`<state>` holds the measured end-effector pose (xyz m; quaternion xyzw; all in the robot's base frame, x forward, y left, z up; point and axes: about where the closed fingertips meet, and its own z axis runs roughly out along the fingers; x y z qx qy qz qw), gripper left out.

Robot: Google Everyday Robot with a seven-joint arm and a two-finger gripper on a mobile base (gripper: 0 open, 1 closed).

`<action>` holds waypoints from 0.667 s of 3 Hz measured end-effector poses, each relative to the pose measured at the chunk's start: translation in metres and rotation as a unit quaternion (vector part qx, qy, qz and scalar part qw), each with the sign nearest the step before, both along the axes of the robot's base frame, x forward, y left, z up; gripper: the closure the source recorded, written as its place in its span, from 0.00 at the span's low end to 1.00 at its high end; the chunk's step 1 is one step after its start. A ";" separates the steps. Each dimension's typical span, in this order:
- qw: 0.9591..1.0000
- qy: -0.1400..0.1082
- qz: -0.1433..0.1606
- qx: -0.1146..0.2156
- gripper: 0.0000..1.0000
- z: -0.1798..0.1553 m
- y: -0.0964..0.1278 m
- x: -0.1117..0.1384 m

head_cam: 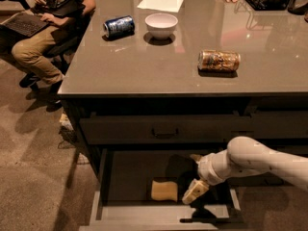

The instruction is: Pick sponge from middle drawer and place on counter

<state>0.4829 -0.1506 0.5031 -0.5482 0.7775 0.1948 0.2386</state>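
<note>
pincer (195, 191) hangs in the middle drawer (126, 178) just right of the sponge (164, 190), grip wide open; best shifted left, centred over it before closing.

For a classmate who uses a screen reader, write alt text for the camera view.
A white robot arm reaches into an open drawer below a grey counter, its gripper close beside a yellow sponge on the drawer floor. On the counter lie a blue can, a gold can, a white bowl and paper.
</note>
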 end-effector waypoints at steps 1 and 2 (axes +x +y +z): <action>1.000 -0.013 0.021 -0.001 0.00 -0.021 0.017 0.005; 0.999 -0.019 0.041 -0.006 0.00 -0.041 0.034 0.008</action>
